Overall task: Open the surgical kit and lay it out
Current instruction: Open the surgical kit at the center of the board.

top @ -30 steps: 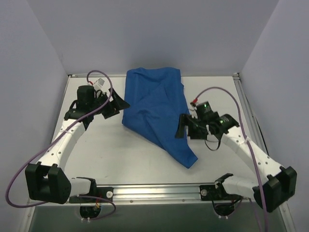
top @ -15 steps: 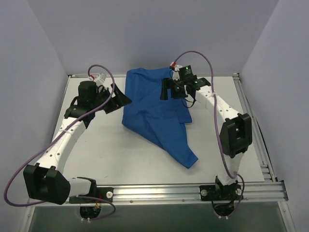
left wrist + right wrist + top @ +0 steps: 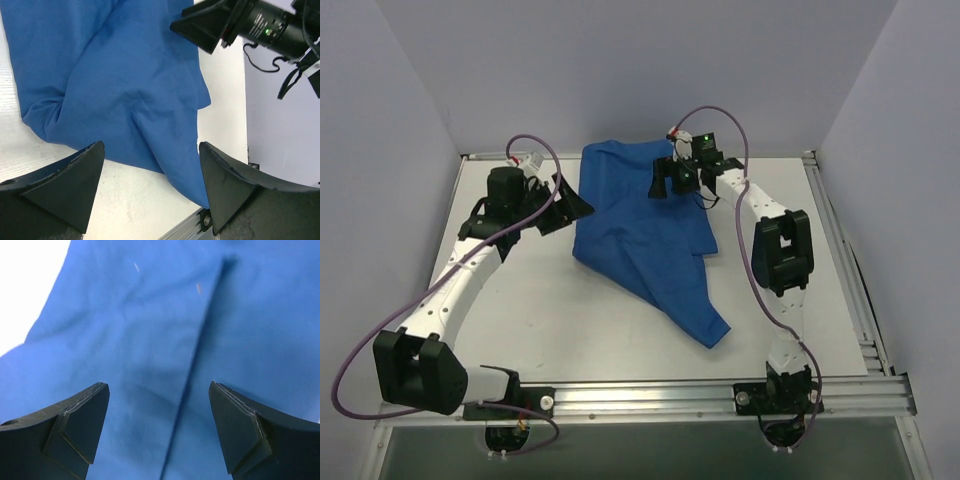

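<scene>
Right arm has swung from the right side of the table to its far edge within 1 second, and the right gripper (image 3: 666, 181) now sits over the far part of the blue cloth wrap (image 3: 645, 225); the left arm has shifted only slightly. Wrap lies bunched and folded at the middle of the table (image 3: 570, 310), its top reaching the far edge and a narrow tail pointing toward the near right. Bare surface is open along the whole near edge, in the near left corner and down the right side; 3 walls (image 3: 410, 100) close the left, far and right edges, and a metal rail (image 3: 650, 395) runs along the near edge. Left gripper (image 3: 565, 210) stands just beside the wrap's left edge, jaws spread wide with nothing between them; its wrist view shows the cloth (image 3: 115, 85) beyond the fingertips (image 3: 95, 150), and contact cannot be confirmed. Right gripper jaws are likewise spread wide and hold nothing; its wrist view shows the fingers (image 3: 90, 400) straddling a fold line in the cloth (image 3: 150, 315), and whether they touch it cannot be told.
</scene>
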Tool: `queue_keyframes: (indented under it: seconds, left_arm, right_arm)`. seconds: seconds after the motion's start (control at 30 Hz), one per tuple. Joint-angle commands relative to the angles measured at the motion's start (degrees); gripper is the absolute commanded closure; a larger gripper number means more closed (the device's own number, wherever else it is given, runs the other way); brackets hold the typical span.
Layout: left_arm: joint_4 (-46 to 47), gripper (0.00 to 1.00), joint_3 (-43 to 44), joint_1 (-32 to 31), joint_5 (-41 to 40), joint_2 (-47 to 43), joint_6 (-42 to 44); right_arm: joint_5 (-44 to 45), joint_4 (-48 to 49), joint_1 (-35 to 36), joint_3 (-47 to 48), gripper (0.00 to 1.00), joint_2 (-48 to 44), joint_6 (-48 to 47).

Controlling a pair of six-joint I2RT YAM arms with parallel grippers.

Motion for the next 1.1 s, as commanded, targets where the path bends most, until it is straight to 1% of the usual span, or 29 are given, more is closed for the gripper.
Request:
queue_keyframes:
  seconds: [0.0,0.03,0.1,0.13,0.2,0.3,0.33,0.43,0.53,0.57,0.6,0.63,0.67,0.73,0.77,0.8,0.83,0.93,1.0,1.07]
  left_arm:
    - [2.71,0.15,0.3,-0.43,0.52,0.79,0.27]
    - [2.44,0.15,0.65,-0.43,0.52,0.96,0.44]
    - [2.0,0.15,0.91,-0.43,0.52,0.96,0.97]
    - [1.92,0.15,1.26,-0.34,0.52,0.88,0.97]
    - [1.74,0.15,1.7,-0.26,0.7,1.14,1.06]
    - [1.56,0.15,2.85,-0.17,0.88,1.84,1.32]
    - [1.56,0.15,3.11,-0.17,1.05,2.1,1.32]
    - [1.74,0.15,3.64,-0.17,1.23,2.63,1.24]
    - [2.0,0.15,3.82,-0.17,1.49,2.98,1.06]
    - [2.0,0.15,3.82,-0.17,1.49,2.98,1.06]
    - [2.0,0.15,3.73,-0.17,1.58,2.81,0.97]
    - [2.09,0.15,3.64,-0.17,1.58,2.63,0.97]
    - [2.0,0.15,3.64,-0.17,1.58,2.46,0.97]
    - [2.0,0.15,3.46,-0.17,1.58,2.02,0.97]
    - [1.92,0.15,3.38,-0.17,1.58,1.84,1.06]
    - [1.83,0.15,3.38,-0.17,1.58,1.58,0.97]
    - [1.65,0.15,3.29,-0.17,1.58,1.06,0.97]
    - [0.95,0.15,2.77,0.01,1.23,-0.7,0.89]
    - [0.34,0.15,2.5,0.27,1.14,-1.76,0.71]
    - [-0.89,0.15,2.15,0.53,1.05,-3.6,0.45]
  right_arm:
    - [-5.33,2.72,-0.44,8.26,0.17,3.64,-2.0]
    - [-5.77,0.88,-0.53,10.1,0.17,6.36,-4.35]
    - [-6.56,-0.36,-0.88,14.23,0.17,8.92,-4.98]
    - [-7.78,-1.67,-0.97,15.56,0.17,11.11,-5.51]
    - [-7.79,-2.21,-1.15,17.5,0.18,12.71,-6.39]
    - [-9.37,-0.73,-1.76,18.21,0.19,14.9,-6.13]
    - [-11.38,-0.11,-2.11,18.3,0.2,15.17,-5.69]
    - [-14.29,1.65,-2.03,18.82,0.23,16.05,-4.37]
    - [-17.45,3.14,-1.85,19.0,0.32,16.67,-2.97]
    - [-17.9,3.49,-1.59,18.91,0.4,16.67,-2.62]
    - [-18.07,4.11,-1.41,18.74,0.45,16.49,-2.61]
    - [-18.34,4.46,-1.24,18.3,0.57,16.32,-2.61]
    - [-17.99,4.9,-0.97,17.77,0.62,15.88,-0.96]
    - [-16.68,5.43,0.26,16.98,0.7,14.04,-0.85]
    - [-15.19,5.43,0.78,16.11,0.81,13.33,-0.94]
    - [-14.31,5.43,1.66,15.66,0.88,11.59,-0.85]
    - [-13.25,5.43,2.1,15.22,1.0,10.53,0.02]
    - [-10.78,5.69,4.12,11.72,1.0,5.7,1.95]
    - [-9.12,6.13,5.44,7.33,1.0,1.23,3.18]
    - [-5.78,6.13,8.33,3.99,1.0,-2.12,4.67]
